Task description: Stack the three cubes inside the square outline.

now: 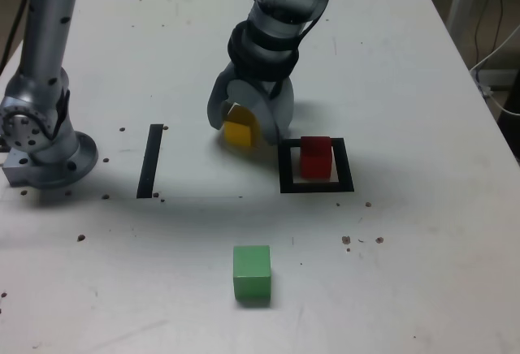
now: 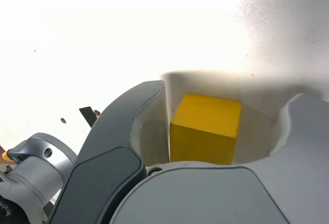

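From the exterior view's left, a black strip [image 1: 150, 161] lies on the bench [image 1: 406, 70], well apart from the outline; it plays no part in my job. Next comes my hand [image 1: 248, 123], lowered over the yellow cube [image 1: 240, 131], which sits on the bench just left of the outline [image 1: 316, 185]. My jaws flank this cube on both sides. In the wrist view one face looks close against a jaw, with a gap on the other side, so I cannot tell whether I grip it firmly yet. The red cube [image 1: 316, 157] stands inside the outline as the base, ready to take the yellow one. The green cube [image 1: 252, 273] waits near the front edge, below and left of the outline, for last.
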Controlling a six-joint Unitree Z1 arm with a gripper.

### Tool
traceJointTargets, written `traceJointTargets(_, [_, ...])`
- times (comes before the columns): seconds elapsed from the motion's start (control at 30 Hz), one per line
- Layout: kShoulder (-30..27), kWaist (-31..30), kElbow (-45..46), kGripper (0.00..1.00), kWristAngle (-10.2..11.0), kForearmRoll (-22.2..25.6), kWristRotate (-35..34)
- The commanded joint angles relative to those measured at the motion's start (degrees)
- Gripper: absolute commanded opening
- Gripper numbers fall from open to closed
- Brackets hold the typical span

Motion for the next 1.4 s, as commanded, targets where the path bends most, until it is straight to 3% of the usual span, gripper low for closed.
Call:
traceJointTargets(0.0, [0.3, 0.1, -0.3, 0.39, -0.4, -0.2, 0.2])
traceJointTargets(0.23, [0.3, 0.1, -0.5, 0.33, -0.6, -0.2, 0.3])
traceJointTargets(0.67, [0.2, 0.1, -1.0, 0.33, -0.8, 0.6, 0.2])
traceJointTargets(0.8, [-0.5, -0.4, -3.3, 0.33, -0.8, 3.5, -0.8])
traceJointTargets(0.97, [-2.0, -2.8, -10.5, 0.33, -1.0, 10.6, -4.2])
traceJointTargets(1.2, [-1.7, -5.7, -21.7, 0.33, -3.9, 18.3, -8.4])
traceJointTargets(1.37, [-0.1, -6.6, -26.3, 0.33, -7.1, 20.6, -12.7])
